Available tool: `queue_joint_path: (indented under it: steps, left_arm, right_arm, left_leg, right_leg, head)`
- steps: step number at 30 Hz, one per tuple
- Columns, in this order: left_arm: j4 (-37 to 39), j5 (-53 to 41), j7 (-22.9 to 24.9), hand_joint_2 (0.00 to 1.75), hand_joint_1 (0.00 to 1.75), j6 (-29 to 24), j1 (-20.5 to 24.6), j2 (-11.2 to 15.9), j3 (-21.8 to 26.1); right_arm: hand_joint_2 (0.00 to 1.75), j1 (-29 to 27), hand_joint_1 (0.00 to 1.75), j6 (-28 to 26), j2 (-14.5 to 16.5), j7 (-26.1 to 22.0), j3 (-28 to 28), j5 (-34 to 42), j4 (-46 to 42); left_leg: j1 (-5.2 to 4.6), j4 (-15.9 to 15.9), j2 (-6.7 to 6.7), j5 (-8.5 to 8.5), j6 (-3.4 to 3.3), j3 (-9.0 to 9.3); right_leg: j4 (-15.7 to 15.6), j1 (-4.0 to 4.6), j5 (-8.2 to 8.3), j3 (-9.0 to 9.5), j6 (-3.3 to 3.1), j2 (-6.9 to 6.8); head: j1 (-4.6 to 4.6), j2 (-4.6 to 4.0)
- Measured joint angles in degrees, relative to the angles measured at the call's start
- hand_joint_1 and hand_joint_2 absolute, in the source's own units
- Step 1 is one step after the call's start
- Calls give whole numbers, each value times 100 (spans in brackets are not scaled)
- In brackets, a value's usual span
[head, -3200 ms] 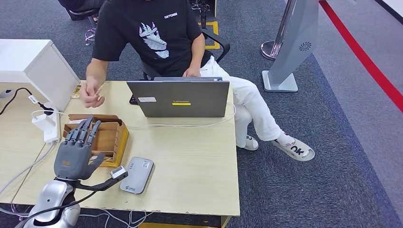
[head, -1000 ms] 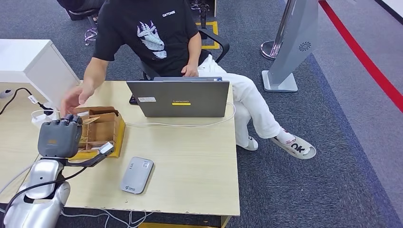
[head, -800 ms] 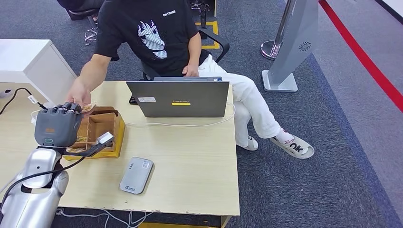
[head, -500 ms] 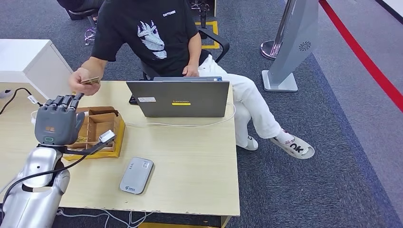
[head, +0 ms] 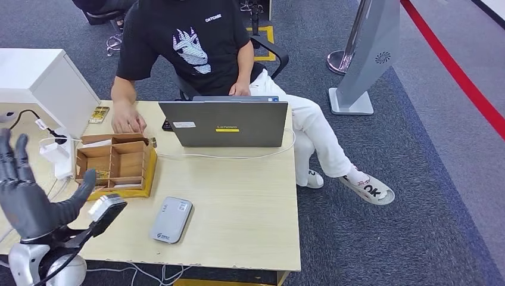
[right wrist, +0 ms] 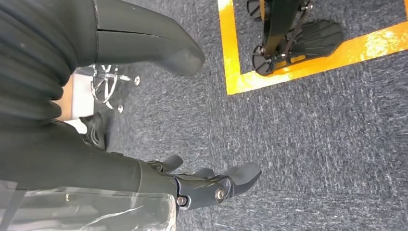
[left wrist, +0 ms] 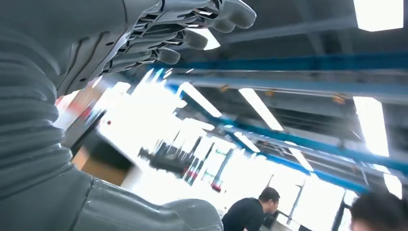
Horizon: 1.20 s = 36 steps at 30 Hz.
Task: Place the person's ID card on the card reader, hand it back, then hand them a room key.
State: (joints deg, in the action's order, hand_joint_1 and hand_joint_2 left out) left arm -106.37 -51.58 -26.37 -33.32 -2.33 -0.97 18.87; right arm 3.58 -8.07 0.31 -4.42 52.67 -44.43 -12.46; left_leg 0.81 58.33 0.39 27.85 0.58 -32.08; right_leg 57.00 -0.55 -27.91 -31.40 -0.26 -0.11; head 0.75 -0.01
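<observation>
My left hand (head: 30, 193) is low at the table's front left corner, fingers spread, thumb out, holding nothing. In the left wrist view its fingers (left wrist: 192, 26) stretch out against the ceiling. The grey card reader (head: 171, 219) lies flat near the front edge, right of that hand, with nothing on it. A wooden divided box (head: 116, 165) stands behind it. The person's hand (head: 127, 124) rests on the table just behind the box. A small brownish card (head: 99, 114) lies at the back left. My right hand (right wrist: 211, 185) hangs over grey carpet, empty.
A grey laptop (head: 225, 123) stands open at the table's back, its cable running left. A white cabinet (head: 41, 83) and a white plug block (head: 56, 154) with cables sit at the left. The person sits behind the table.
My left hand was raised over the wooden box toward the person; the person took a card from its fingertips. The hand has since dropped back to the front left, open. The person's hand came down onto the table.
</observation>
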Motion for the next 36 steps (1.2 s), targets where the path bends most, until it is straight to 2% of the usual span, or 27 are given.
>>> queue_joint_path:
  steps: [2,4,6,8,10,13,15,17,18,19,20,21,22,23,27,30,32,34,35,36]
  left_arm:
    - [-216,1397,-696,175,0,364,-62,-398,638]
    - [-276,2663,-1165,175,0,835,-31,-736,1451]
    - [-244,3490,-1304,175,0,982,19,-953,2263]
    - [-109,3963,-1306,175,0,842,70,-1095,2960]
    - [221,4329,-1307,175,0,709,140,-1171,3513]
    - [1017,4979,-1343,175,0,557,213,-1180,4073]
    - [1745,5399,-1355,175,0,553,267,-1100,4369]
    - [2732,5685,-1354,175,0,517,367,-898,4640]
    - [3289,5746,-1322,175,2,477,421,-753,4745]
    - [3864,5766,-1264,175,34,430,471,-590,4820]
    - [4431,5757,-1185,175,77,381,517,-422,4869]
    - [4937,5704,-1078,175,121,321,553,-275,4892]
    - [5398,5596,-954,175,163,231,588,-144,4898]
    - [5829,5429,-803,175,175,109,622,-23,4893]
    - [7211,4521,92,175,175,-284,691,310,4715]
    - [7892,3986,1125,175,175,-122,693,410,4428]
    - [8235,3880,1990,175,175,494,681,423,4272]
    - [8519,3820,2686,175,175,1469,639,395,4147]
    - [8638,3754,2841,175,175,1915,608,367,4068]
    - [8691,3716,2888,175,175,2120,592,350,4026]
  right_arm:
    - [175,3,0,-8,20,1,81,-44,-3]
    - [175,4,0,4,36,0,150,-101,-4]
    - [175,3,0,46,46,-2,194,-178,-4]
    - [175,3,0,94,51,-5,215,-271,-4]
    - [175,12,0,131,52,-19,228,-359,-7]
    - [175,34,0,195,52,-39,232,-462,-8]
    - [175,37,0,206,53,-40,232,-513,-8]
    - [175,45,0,210,56,-43,232,-569,-8]
    - [175,51,38,219,58,-42,232,-594,-8]
    - [175,57,81,241,60,-41,232,-610,-8]
    - [175,61,125,275,60,-39,234,-618,-8]
    - [175,66,168,319,61,-33,238,-616,-8]
    - [175,70,175,368,63,-25,246,-608,-8]
    - [175,73,175,411,66,-13,262,-591,-8]
    - [175,76,175,494,99,62,341,-536,-8]
    - [175,76,175,579,128,80,398,-553,-8]
    - [175,76,175,747,133,72,416,-658,-8]
    - [175,75,175,942,125,53,410,-811,-8]
    - [175,75,175,1008,119,42,405,-872,-8]
    - [175,75,175,1035,115,38,403,-897,-8]
  left_leg:
    - [1,-1,-2,0,0,-1]
    - [2,-2,0,0,0,1]
    - [4,-2,2,-1,1,3]
    - [6,-2,-1,-2,2,4]
    - [4,-2,-7,-3,3,2]
    - [2,-3,-5,-3,3,3]
    - [0,-3,-4,-2,3,3]
    - [-3,-3,-6,-3,3,3]
    - [-2,-3,-6,-3,3,3]
    - [-1,-3,-6,-3,3,3]
    - [-1,-3,-6,-3,3,3]
    - [0,-3,-6,-3,3,3]
    - [0,-3,-6,-3,3,3]
    - [-1,-3,-6,-3,3,4]
    - [-3,-2,-5,-3,3,4]
    - [-5,-2,-5,-3,3,3]
    - [-6,-2,-5,-3,2,4]
    - [-8,-2,-5,-2,2,4]
    - [-7,-2,-5,-2,2,3]
    - [-7,-2,-5,-2,2,3]
  right_leg:
    - [0,0,0,1,0,-3]
    - [1,1,0,0,0,-1]
    - [1,2,0,-2,-1,2]
    - [2,4,-1,-3,-1,-2]
    - [2,4,-2,-2,-1,-11]
    - [3,3,-3,0,-1,-9]
    - [2,1,-3,-1,0,-8]
    - [2,-1,-3,-1,0,-11]
    - [2,-1,-3,-1,0,-10]
    - [2,-1,-3,-1,0,-10]
    - [3,-1,-3,-1,0,-10]
    - [3,0,-3,0,0,-10]
    - [3,0,-3,0,0,-10]
    - [3,0,-2,0,0,-9]
    - [2,0,-2,-1,1,-8]
    - [2,-1,-2,0,1,-8]
    - [2,-2,-1,0,2,-8]
    - [1,-4,-1,0,2,-8]
    - [1,-4,-1,-1,2,-8]
    - [1,-4,-1,-1,2,-8]
  head:
    - [1,0]
    - [2,0]
    - [3,0]
    - [9,0]
    - [1,-1]
    - [-4,-1]
    - [-5,-1]
    - [-7,0]
    - [-6,-1]
    - [-4,-1]
    - [-2,-1]
    - [-1,-1]
    - [-3,-1]
    - [-3,0]
    - [-3,0]
    - [-4,0]
    - [-5,1]
    - [-4,1]
    - [-5,0]
    - [-6,0]
